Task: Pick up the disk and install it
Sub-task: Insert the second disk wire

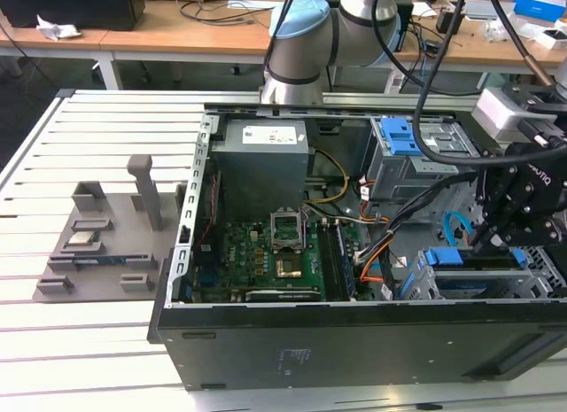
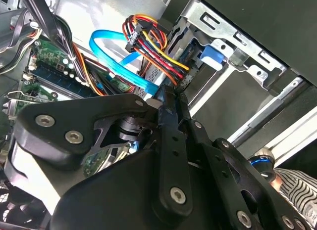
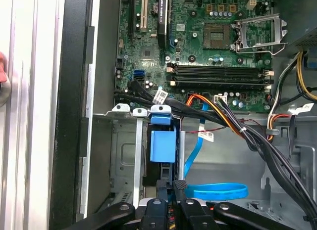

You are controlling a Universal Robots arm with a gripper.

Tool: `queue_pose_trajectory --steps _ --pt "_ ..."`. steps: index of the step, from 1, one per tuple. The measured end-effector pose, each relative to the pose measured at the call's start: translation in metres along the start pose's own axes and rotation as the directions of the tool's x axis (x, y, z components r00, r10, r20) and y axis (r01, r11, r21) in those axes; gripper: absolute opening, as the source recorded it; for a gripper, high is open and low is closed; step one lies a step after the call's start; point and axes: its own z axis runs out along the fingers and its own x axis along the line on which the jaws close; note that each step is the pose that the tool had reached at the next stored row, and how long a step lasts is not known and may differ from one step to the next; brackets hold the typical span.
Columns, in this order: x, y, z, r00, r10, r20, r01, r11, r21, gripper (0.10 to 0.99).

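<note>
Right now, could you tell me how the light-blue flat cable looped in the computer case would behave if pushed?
The light-blue flat cable probably flexes easily: it lies in a loose loop. Being a thin ribbon, it is likely light. It may spring back rather than slide away, as one end runs up beside the grey metal drive cage.

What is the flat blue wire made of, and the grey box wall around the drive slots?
The flat blue cable looks like bendy, slightly shiny plastic: it curls in a smooth loop. The drive cage looks like dull grey sheet metal, going by its thin folded edges and punched holes.
</note>
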Motion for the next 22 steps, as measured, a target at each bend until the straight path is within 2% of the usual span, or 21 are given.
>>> queue_pose_trajectory --steps 7,8,15,16,17,18,22 --pt "-0.0001 -0.0016 0.0001 1.0 -0.001 0.0006 0.001 1.0 0.0 0.173" --pt "0.0 -0.0014 -0.0019 1.0 0.0 0.0002 0.0 1.0 0.0 0.235" --pt "-0.0088 0.0008 -0.0286 1.0 0.0 -0.0001 0.0 1.0 0.0 0.22" --pt "-0.0108 0.0017 -0.0398 1.0 0.0 0.0 0.0 1.0 0.0 0.106" --pt "-0.0108 0.0024 -0.0489 1.0 0.0 -0.0001 0.0 1.0 0.0 0.106" --pt "-0.0107 0.0025 -0.0511 1.0 0.0 -0.0001 0.0 1.0 0.0 0.106" --pt "-0.0107 0.0026 -0.0514 1.0 0.0 0.0 0.0 1.0 0.0 0.106"
